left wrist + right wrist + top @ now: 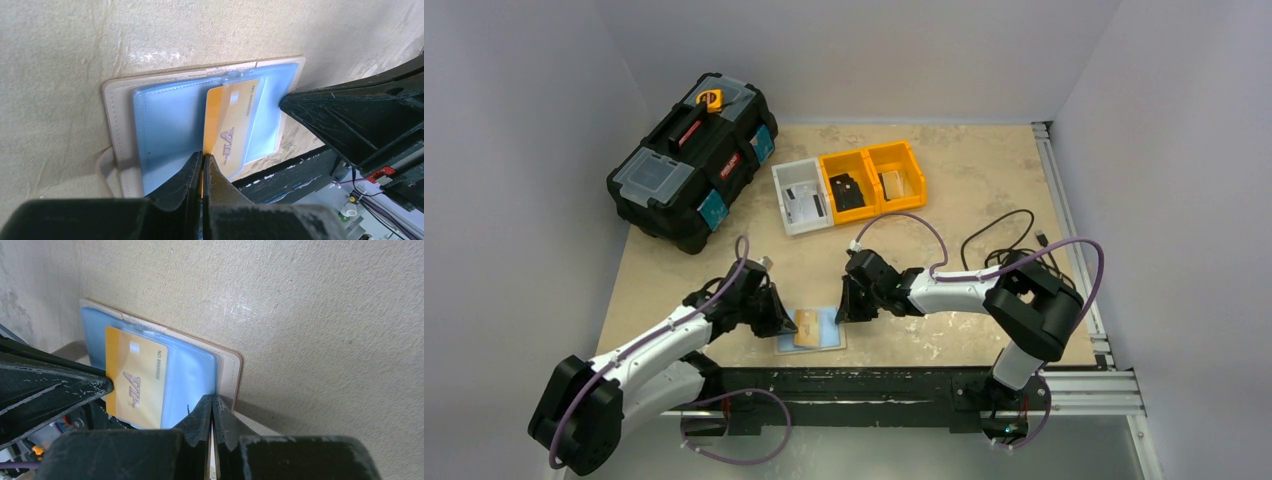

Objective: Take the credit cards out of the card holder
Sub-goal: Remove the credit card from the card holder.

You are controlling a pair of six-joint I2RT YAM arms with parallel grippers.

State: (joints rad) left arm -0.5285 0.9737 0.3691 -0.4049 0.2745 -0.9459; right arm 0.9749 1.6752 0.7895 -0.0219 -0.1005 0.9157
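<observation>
Currently on record: one card holder (pixel 829 335), lying open and flat on the counter (pixel 984 190) between our two tools. It has a beige cover and soft blue plastic pockets, and we judge it light, floppy and apt to slide or lift. One yellow credit card (pixel 232 120), thin, stiff and slick, sits partly out of its pocket just ahead of the left tool (pixel 202 167), whose jaws are pinched on the card's near edge. Right tool (pixel 212 407): jaws closed on the holder's outer edge, at pocket and cover. Best hold, in our view: the card's exposed edge, with the holder restrained opposite. We can make out no other cards.
</observation>
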